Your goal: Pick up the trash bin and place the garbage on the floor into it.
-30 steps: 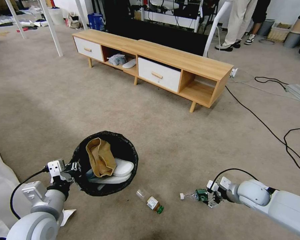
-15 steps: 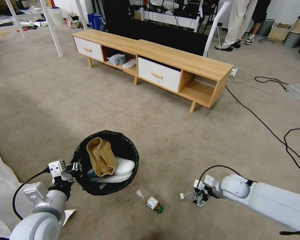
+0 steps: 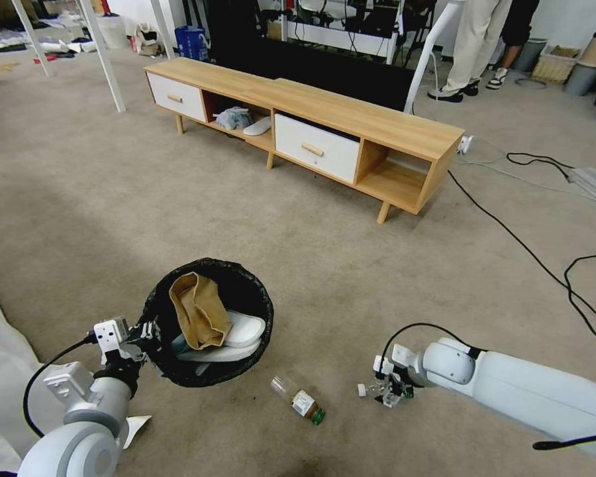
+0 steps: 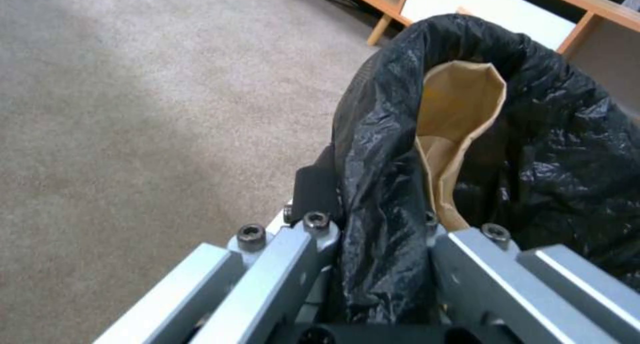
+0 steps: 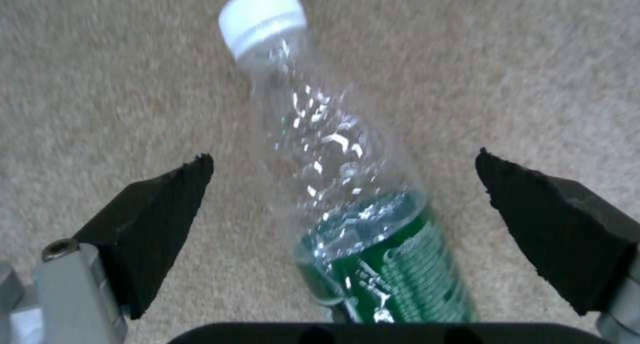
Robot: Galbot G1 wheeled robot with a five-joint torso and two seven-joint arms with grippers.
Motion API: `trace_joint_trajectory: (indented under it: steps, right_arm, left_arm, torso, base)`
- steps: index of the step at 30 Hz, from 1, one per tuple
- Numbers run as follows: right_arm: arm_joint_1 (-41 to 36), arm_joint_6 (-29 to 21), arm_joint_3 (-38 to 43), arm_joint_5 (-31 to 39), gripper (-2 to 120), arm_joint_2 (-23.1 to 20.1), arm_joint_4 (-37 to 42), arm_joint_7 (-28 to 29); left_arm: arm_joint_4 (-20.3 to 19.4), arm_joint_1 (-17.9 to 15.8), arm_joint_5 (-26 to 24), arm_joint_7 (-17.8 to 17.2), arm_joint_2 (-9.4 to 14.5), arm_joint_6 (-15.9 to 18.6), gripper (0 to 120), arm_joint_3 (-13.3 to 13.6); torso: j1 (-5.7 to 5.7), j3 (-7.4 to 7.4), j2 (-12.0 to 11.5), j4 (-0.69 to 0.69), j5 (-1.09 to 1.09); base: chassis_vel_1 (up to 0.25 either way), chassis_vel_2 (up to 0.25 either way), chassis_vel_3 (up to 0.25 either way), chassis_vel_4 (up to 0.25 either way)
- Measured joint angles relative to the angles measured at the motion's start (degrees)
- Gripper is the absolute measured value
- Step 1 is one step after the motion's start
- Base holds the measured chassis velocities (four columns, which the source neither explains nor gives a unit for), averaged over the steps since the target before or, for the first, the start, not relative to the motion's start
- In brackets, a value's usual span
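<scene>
While the left gripper (image 3: 144, 333) was clamped on the rim of the small round trash bin lined with crinkled black plastic (image 3: 208, 322), holding it beside the robot's left side, the right gripper (image 3: 385, 391) sat low over the beige-grey short-pile carpet floor (image 3: 351, 265). Its jaws stood wide apart with nothing gripped. Between the two black pads (image 5: 160, 224) lay a clear plastic bottle with a white cap and green label (image 5: 347, 204), on its side, long axis slanting flat along the carpet, cap end pointing left. Closing the jaws would likely squeeze it across its body near the label. Pale marks showed on the green label, but I couldn't read them. A second clear bottle with a tan label and green cap (image 3: 299, 399) lay on the carpet between bin and right gripper, nearer the bin. A brown paper bag (image 3: 195, 311) already sat inside the bin.
</scene>
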Motion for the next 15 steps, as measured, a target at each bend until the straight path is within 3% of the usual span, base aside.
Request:
trace_joint_trajectory:
  steps: [15]
  right_arm:
    - [-2.99, 0.28, 1.28, -0.68, 100, 2.19, -1.20, 1.16]
  left_arm:
    - [0.33, 0.21, 0.20, -0.10, -0.04, -0.02, 0, 0.06]
  torso:
    - [0.00, 0.00, 0.00, 0.01, 0.01]
  base:
    - [0.000, 0.000, 0.000, 0.000]
